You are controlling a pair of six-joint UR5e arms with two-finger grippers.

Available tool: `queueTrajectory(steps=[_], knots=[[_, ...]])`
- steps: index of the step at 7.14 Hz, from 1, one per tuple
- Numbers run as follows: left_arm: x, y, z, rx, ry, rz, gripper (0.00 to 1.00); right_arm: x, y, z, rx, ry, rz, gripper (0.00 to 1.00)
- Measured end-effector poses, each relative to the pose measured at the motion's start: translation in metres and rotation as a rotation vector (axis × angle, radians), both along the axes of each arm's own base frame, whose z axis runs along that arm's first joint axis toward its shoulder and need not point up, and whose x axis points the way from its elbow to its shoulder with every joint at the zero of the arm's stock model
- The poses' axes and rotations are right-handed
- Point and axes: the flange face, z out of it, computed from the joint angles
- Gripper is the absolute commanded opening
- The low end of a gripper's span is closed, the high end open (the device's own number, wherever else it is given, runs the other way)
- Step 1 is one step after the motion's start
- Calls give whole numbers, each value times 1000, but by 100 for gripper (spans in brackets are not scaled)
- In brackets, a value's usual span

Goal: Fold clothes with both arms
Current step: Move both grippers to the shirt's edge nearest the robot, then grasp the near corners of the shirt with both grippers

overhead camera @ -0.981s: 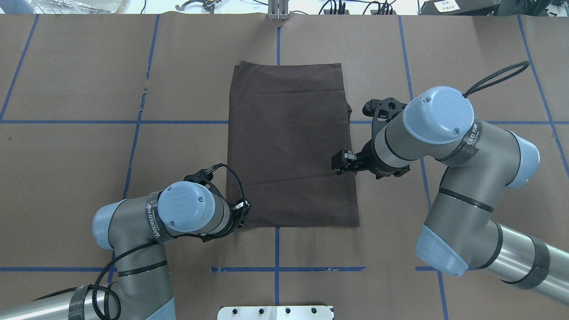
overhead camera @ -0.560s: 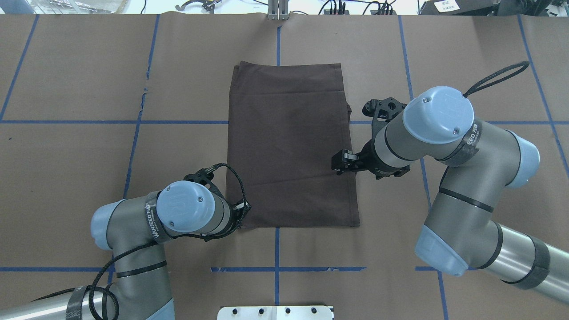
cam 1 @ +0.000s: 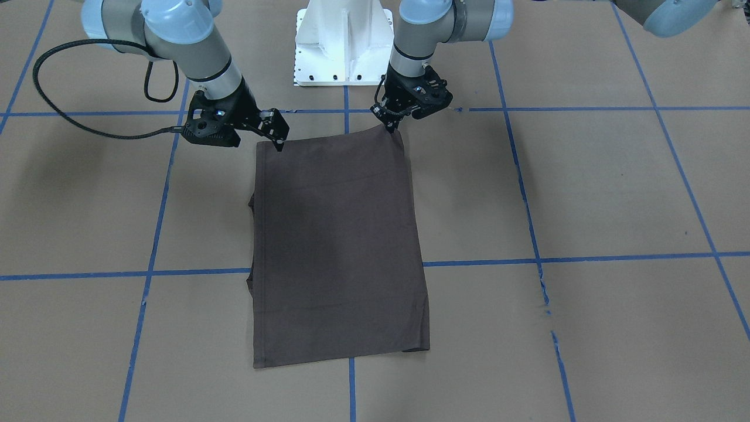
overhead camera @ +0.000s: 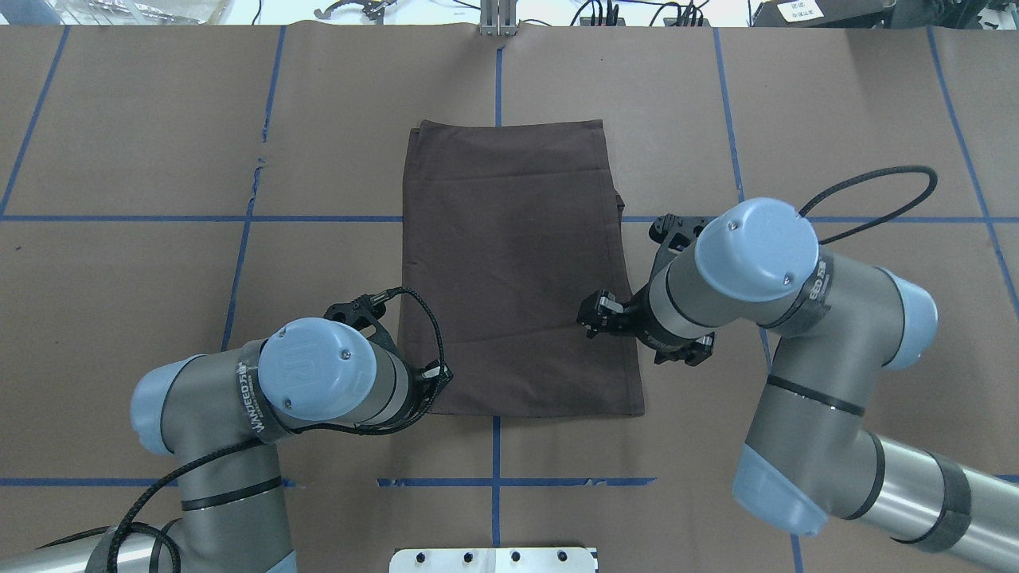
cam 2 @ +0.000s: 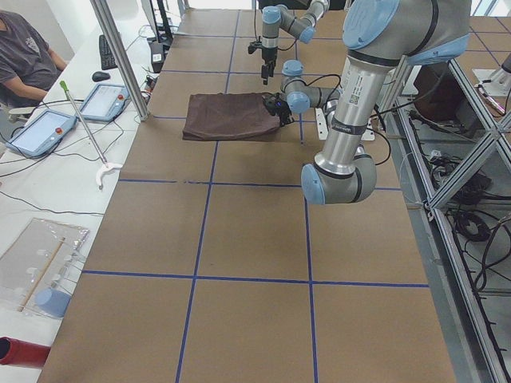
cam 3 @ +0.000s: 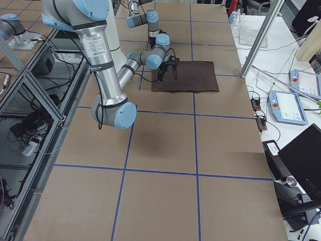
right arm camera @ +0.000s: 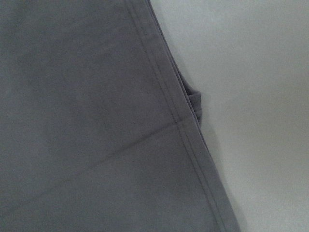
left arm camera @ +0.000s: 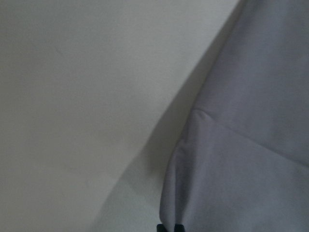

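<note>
Item: T-shirt (overhead camera: 509, 270), folded to a long rectangle, flat at mid-table (overhead camera: 119, 318), long axis 12 to 6 o'clock seen from the robot's side. Left gripper (cam 1: 389, 125): pinched onto its 7 o'clock corner. Right gripper (overhead camera: 593, 318): apparently spread and empty, above the 4 o'clock edge; the 5 o'clock corner looks like its next hold.

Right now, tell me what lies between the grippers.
The robot-side edge of the T-shirt runs between the left gripper and right gripper; the front-facing view shows it.

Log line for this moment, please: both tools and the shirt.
phase: fold in progress | left tool: shut on T-shirt near corner | right tool: open, above T-shirt's right side | T-shirt: folded rectangle
</note>
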Motion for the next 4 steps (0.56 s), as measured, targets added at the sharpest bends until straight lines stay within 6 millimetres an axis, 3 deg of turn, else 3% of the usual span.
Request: queueTrajectory(steps=[2, 4], knots=[[1, 0, 1, 3, 0, 2, 0, -38, 42, 13, -46, 51, 93, 100], [2, -1, 1, 4, 0, 2, 0, -59, 60, 23, -66, 81, 134, 100]])
